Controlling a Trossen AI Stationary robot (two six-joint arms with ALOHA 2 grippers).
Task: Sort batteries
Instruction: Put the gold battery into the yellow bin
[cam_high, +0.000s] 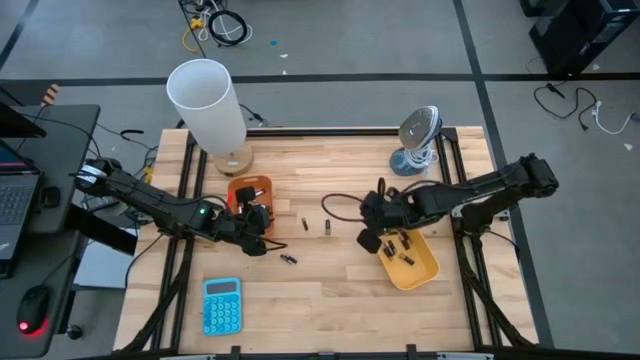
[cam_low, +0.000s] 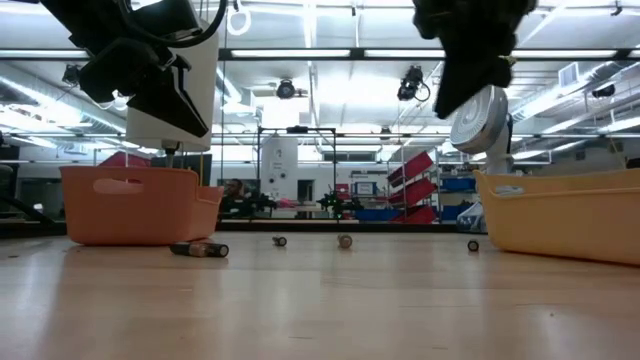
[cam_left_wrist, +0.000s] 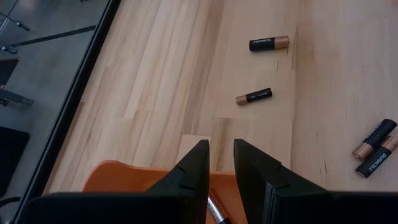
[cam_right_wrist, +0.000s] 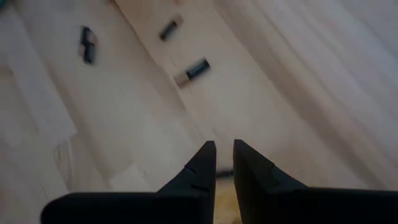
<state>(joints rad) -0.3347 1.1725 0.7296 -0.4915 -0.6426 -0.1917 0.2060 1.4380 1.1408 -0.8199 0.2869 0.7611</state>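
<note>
Both tools are hovering with fingers slightly parted, nothing visibly gripped: the left tool (cam_high: 256, 222) over the orange rectangular plastic tray (cam_high: 243, 188), the right tool (cam_high: 373, 238) beside the yellow plastic tray (cam_high: 425, 272), while small dark cylindrical batteries (cam_left_wrist: 254, 96) are lying on the wooden surface (cam_high: 330, 290) between them.

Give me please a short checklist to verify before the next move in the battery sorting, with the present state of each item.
1. Left gripper over the orange tray: ok.
2. Left gripper carries a battery: cannot tell; a silvery thing shows between its fingers, narrow gap.
3. Right gripper at the far left corner of the yellow tray: ok.
4. Right gripper empty: cannot tell.
5. Loose batteries on the table: not ok; two lie between the trays, a pair nearer the blue calculator.
6. Both trays upright: ok.
</note>
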